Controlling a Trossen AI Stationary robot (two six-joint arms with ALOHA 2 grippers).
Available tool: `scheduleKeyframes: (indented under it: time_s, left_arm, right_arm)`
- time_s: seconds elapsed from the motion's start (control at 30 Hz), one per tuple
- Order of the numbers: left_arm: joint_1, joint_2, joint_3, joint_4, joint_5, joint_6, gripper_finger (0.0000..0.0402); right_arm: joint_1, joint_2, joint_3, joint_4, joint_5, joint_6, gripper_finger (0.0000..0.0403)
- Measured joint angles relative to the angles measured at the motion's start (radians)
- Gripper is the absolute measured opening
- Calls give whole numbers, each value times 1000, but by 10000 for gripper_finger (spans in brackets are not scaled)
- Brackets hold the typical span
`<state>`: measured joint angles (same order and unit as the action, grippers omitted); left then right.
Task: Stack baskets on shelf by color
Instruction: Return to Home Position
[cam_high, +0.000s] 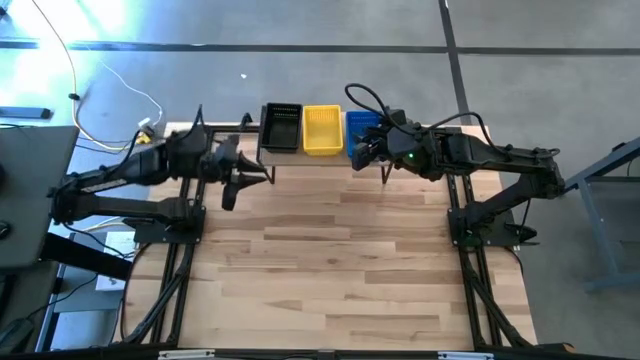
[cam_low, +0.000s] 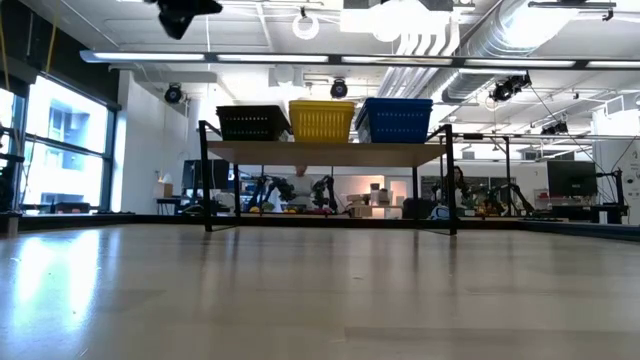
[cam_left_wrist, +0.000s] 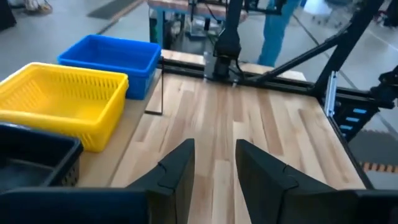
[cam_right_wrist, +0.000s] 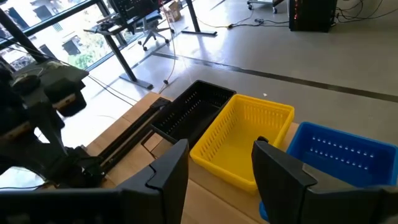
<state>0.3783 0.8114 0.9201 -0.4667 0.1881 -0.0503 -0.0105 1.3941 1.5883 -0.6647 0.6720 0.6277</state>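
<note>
Three baskets stand side by side on the shelf at the table's far edge: black on the left, yellow in the middle, blue on the right. My right arm partly covers the blue one from above. In the low view black, yellow and blue rest on the plank top. My left gripper is open with nothing between its fingers, near the shelf's left end. My right gripper is open above the shelf's right end, over the blue basket.
The wooden tabletop stretches from the shelf to the near edge. The arms' black frames run along its left and right sides. A person's legs show beyond the table in the left wrist view.
</note>
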Motion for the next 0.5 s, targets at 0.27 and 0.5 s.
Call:
scheduleKeyframes:
  time_s: [0.27, 0.5]
  left_arm:
    - [-119, -229, -292, 176, -130, -90, 106]
    - [-172, -409, -428, 208, -152, -156, 106]
  right_arm:
    - [0, 0, 0, -3, -2, 0, 161]
    - [0, -11, 0, 13, -7, 0, 161]
